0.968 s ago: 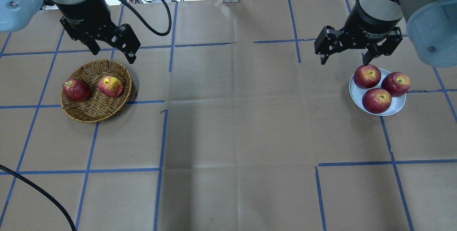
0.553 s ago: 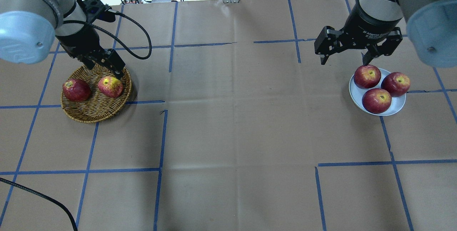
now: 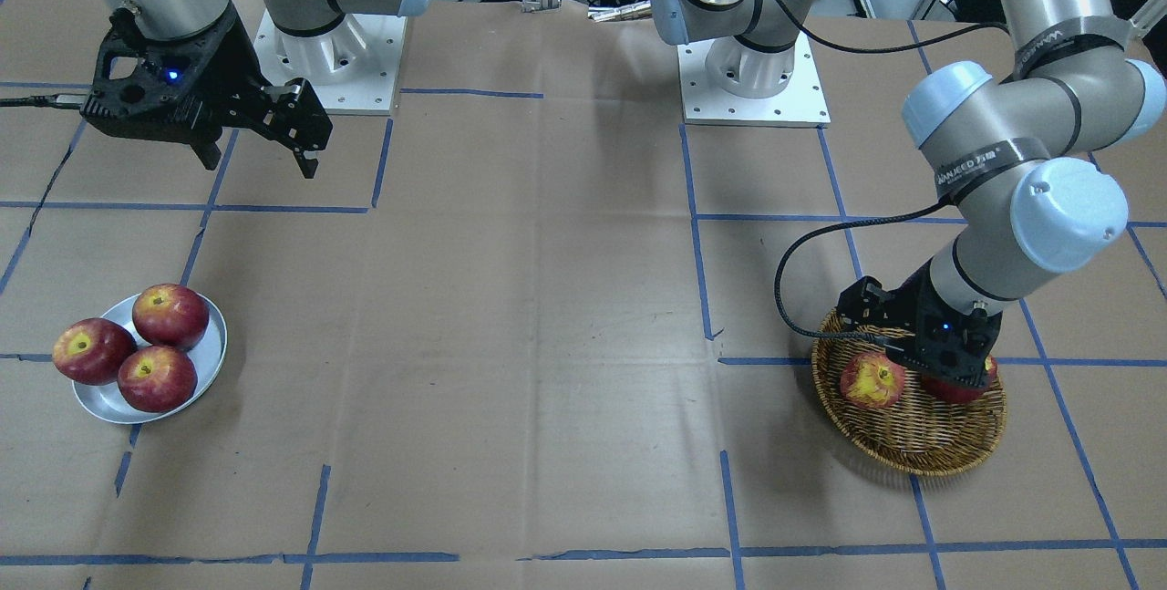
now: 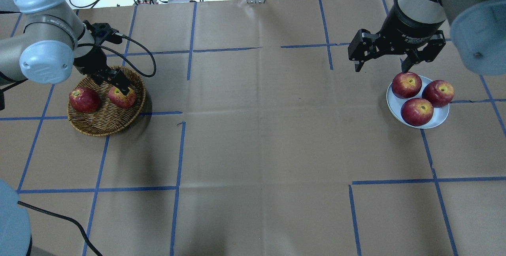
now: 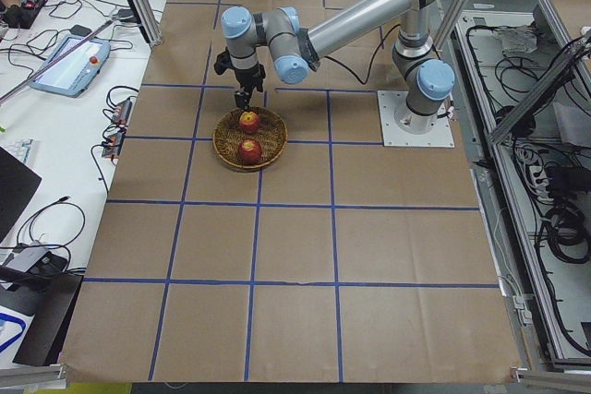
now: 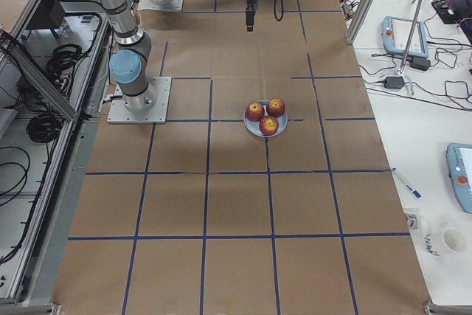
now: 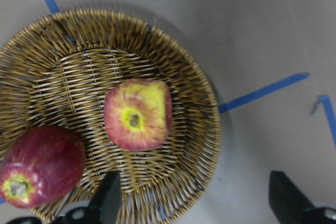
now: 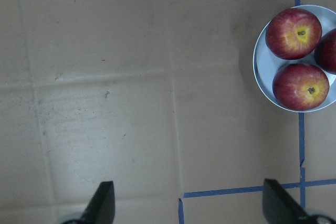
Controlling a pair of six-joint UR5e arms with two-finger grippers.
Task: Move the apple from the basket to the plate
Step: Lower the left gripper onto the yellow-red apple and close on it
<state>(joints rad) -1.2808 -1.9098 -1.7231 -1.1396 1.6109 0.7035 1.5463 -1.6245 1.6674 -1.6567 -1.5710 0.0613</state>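
Observation:
The apple, yellow with red streaks, lies in the wicker basket on the table's left; it also shows in the front view and in the left wrist view. My left gripper is open and empty, low over the basket's far side, just behind the apple and not around it. The plate stands at the right with three red apples on it. My right gripper is open and empty, raised beyond the plate's far left edge.
A dark-red apple lies in the basket's left part, beside the yellow one. The three red apples take up most of the plate. The left arm's black cable loops over the table behind the basket.
My left arm has lowered and swung toward the basket, bringing its open gripper close over the basket's far side near the yellow apple. The right arm and all apples have not moved.

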